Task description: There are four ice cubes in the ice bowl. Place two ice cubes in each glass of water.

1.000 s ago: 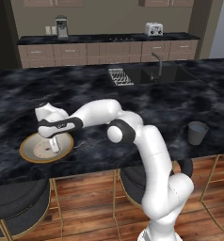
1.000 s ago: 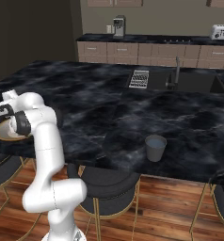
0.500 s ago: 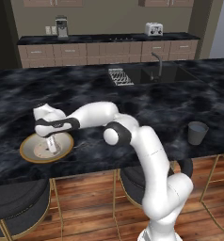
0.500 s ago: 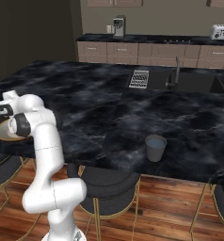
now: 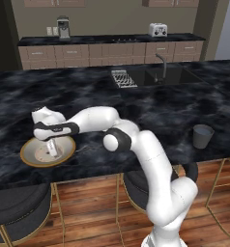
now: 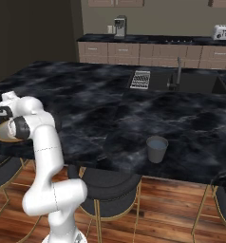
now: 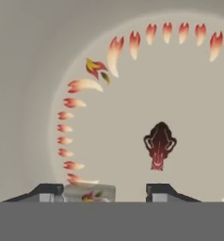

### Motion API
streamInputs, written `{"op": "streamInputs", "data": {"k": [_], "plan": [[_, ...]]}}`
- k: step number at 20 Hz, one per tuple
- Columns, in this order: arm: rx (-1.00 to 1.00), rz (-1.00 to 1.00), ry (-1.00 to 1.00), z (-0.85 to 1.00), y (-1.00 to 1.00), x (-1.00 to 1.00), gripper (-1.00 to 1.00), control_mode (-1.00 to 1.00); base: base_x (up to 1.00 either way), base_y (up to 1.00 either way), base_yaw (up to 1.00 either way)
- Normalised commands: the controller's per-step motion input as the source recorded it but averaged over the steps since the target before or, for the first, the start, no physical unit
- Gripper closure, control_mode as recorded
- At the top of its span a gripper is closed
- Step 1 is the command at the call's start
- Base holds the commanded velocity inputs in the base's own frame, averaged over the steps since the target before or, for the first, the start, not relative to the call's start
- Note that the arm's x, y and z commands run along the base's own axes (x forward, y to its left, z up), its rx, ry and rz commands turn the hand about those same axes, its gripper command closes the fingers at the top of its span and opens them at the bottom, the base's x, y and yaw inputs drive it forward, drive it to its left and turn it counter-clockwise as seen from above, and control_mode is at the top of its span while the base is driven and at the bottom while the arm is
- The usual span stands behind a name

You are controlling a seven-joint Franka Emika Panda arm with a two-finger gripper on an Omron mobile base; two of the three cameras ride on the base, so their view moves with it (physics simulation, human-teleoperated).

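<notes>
I'm lowering my half-open gripper (image 7: pixel 107 189) into the ice bowl (image 5: pixel 31 162), one ice cube (image 7: pixel 89 193) between the tips, ungripped; glass (image 5: pixel 202 136) far off, holding water.

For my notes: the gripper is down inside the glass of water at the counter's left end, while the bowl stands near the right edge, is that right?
Not quite: they are swapped. The left base view shows the gripper down in the ice bowl at the counter's left end, while the glass of water stands near the right edge.
</notes>
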Motion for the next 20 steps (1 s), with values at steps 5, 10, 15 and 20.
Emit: {"op": "streamInputs", "data": {"k": [5, 10, 15, 20], "plan": [[-0.03, 0.03, 0.0, -0.02, -0.03, 0.01, 1.0, -1.0, 0.0, 0.0, 0.0], [-0.03, 0.03, 0.0, 0.0, -0.18, -0.05, 1.0, -1.0, 0.0, 0.0, 0.0], [-0.03, 0.0, 0.0, 0.33, -0.26, -0.11, 1.0, -1.0, 0.0, 0.0, 0.0], [-0.05, 0.0, 0.0, 0.72, -0.16, -0.31, 1.0, -1.0, 0.0, 0.0, 0.0]]}}
